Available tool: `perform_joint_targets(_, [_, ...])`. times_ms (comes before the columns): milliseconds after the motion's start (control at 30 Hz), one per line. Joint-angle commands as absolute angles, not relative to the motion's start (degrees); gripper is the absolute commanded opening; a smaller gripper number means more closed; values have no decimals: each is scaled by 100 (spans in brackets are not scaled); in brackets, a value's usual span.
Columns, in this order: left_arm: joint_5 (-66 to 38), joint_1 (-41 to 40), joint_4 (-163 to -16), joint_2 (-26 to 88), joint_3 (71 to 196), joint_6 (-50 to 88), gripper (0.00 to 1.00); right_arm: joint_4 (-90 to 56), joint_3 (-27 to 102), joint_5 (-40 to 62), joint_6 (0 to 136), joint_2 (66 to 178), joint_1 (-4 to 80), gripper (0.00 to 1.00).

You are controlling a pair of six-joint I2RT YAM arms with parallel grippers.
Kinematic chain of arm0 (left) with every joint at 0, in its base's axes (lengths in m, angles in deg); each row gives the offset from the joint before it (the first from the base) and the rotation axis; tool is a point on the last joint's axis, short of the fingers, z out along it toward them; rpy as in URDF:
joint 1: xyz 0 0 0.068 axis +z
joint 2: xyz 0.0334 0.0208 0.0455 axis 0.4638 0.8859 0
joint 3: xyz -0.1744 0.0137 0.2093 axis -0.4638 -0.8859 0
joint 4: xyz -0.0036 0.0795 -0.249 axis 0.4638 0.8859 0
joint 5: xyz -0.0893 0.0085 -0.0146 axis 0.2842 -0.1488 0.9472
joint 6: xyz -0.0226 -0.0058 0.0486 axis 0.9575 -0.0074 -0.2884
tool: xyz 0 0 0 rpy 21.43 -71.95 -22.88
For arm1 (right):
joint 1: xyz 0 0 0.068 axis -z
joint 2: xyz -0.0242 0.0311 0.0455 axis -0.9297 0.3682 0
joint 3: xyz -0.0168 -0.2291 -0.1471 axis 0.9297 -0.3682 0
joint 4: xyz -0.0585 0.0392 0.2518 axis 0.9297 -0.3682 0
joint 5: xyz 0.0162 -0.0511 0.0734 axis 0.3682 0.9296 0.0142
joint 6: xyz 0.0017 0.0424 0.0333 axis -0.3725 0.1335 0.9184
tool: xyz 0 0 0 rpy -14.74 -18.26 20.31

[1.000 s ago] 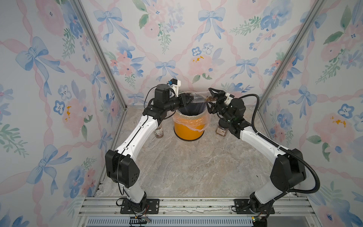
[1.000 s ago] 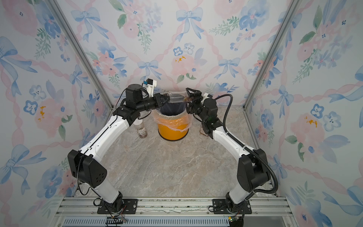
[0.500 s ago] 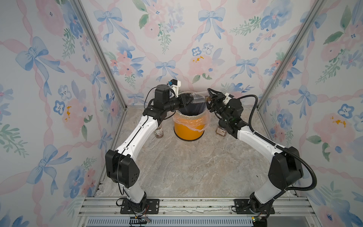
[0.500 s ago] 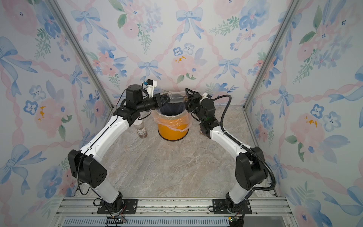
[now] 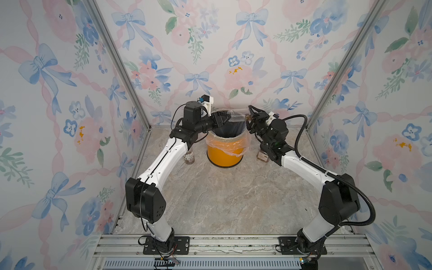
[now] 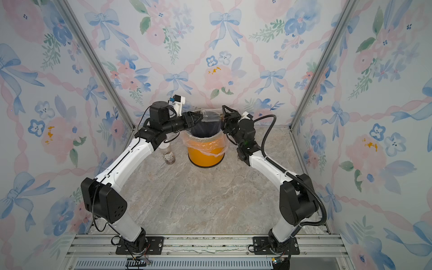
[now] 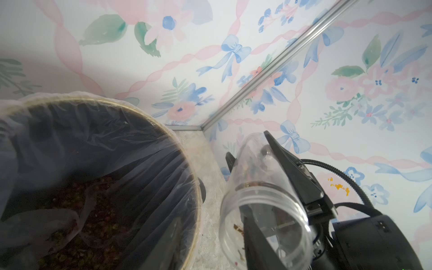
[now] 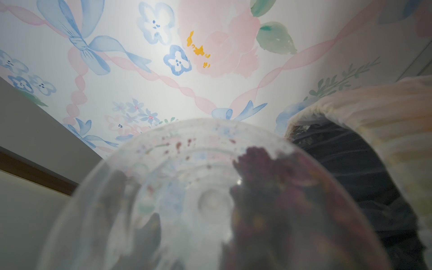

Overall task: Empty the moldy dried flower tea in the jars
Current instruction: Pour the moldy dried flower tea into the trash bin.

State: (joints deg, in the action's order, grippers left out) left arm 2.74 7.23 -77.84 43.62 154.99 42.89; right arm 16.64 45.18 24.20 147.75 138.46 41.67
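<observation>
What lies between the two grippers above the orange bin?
The clear jar, on its side: base end clamped in the right gripper, open mouth by the left gripper. Both top views show it.

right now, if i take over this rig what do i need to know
left gripper: open, at the mouth end of the lidless jar.
right gripper: shut on that jar's base end, holding it sideways near the rim of the orange bin.
done: some tea lies in the bin.
left to do: tip out the clump in the held jar, then the two standing jars, one each side of the bin.
</observation>
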Motion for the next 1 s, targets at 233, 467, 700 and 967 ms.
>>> perform_joint_targets(233, [-1135,1190,-7803,3056,14285,3478,92,844,4921,2734,13644,13957,4338,45])
perform_joint_targets(467, [-1561,1190,-7797,2493,13267,3112,98,-600,5729,2783,12110,14116,4423,44])
perform_joint_targets(700, [-1623,1190,-7797,2095,12498,2968,98,-1988,6731,2962,10541,14446,4347,44])
perform_joint_targets(967, [-1601,1193,-7793,1909,12039,2996,98,-2938,7667,3127,9403,14988,4154,44])
